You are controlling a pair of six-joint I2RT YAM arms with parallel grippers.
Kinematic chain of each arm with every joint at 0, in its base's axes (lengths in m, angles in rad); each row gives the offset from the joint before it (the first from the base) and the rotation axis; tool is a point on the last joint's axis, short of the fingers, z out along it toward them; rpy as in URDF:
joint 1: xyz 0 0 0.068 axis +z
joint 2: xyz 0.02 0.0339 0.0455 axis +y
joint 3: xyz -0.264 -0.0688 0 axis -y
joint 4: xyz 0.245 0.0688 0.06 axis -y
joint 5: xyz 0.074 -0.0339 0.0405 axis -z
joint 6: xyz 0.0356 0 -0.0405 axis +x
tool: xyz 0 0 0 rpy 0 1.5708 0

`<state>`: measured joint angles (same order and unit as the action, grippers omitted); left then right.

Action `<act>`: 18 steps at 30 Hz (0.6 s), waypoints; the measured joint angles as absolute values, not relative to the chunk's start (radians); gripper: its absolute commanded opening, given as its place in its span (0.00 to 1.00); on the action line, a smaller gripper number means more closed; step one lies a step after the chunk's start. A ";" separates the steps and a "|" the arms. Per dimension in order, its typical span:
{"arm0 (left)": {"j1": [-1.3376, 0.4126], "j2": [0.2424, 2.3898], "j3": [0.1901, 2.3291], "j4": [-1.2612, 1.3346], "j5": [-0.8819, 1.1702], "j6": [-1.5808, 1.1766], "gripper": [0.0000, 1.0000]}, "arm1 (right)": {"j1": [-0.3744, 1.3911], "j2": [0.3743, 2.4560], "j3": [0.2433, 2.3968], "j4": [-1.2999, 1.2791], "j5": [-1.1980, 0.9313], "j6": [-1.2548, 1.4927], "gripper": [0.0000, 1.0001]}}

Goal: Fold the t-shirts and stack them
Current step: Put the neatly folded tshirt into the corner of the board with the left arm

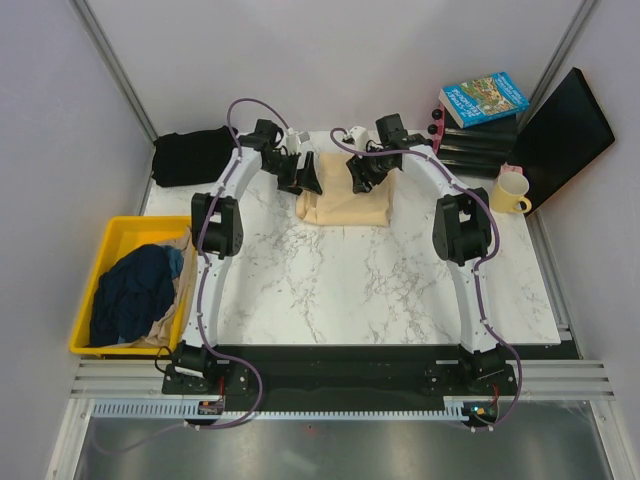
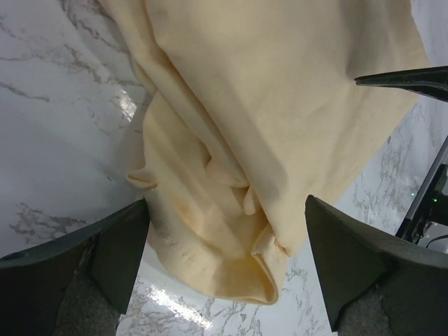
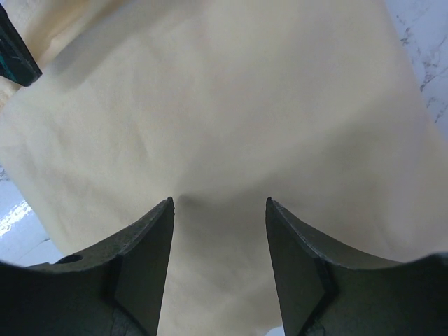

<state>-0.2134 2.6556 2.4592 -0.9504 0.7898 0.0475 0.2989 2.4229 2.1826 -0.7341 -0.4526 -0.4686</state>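
Cream shirt, folded, at the far centre of the table.
Left gripper wide open astride its edge; right gripper part open over it; neither grips.

Pale cream-yellow cloth t-shirt: far edge covered by left gripper and right gripper; runs past both wrist views' top edges.
Black cloth shirt: right end behind left arm.
Dark navy cloth shirt: crumpled, outline unreadable.
Beige cloth: mostly buried under it.
Blue paperback book: cover print too small to read.
Cloth contact of right gripper: cannot tell.
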 measured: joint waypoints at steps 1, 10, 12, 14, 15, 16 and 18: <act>-0.217 2.658 2.461 -0.943 0.794 0.044 1.00 | 0.299 2.423 2.183 -0.735 -0.451 -0.468 0.62; -0.260 2.675 2.476 -0.886 0.814 -0.015 1.00 | 0.299 2.423 2.124 -0.729 -0.438 -0.481 0.61; -0.271 2.678 2.477 -0.878 0.815 -0.027 1.00 | 0.299 2.423 2.117 -0.727 -0.437 -0.488 0.61; -0.280 2.679 2.477 -0.869 0.818 -0.035 1.00 | 0.299 2.423 2.116 -0.726 -0.437 -0.492 0.60; -0.285 2.680 2.477 -0.865 0.818 -0.038 1.00 | 0.299 2.422 2.116 -0.726 -0.437 -0.495 0.60; -0.289 2.681 2.477 -0.860 0.818 -0.039 1.00 | 0.299 2.421 2.116 -0.726 -0.437 -0.496 0.60; -0.297 2.682 2.477 -0.855 0.821 -0.041 0.98 | 0.299 2.421 2.116 -0.727 -0.436 -0.499 0.60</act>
<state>-0.2966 2.6820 2.4767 -0.8555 0.8207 -0.0414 0.2989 2.4210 2.1162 -0.7265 -0.4362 -0.4992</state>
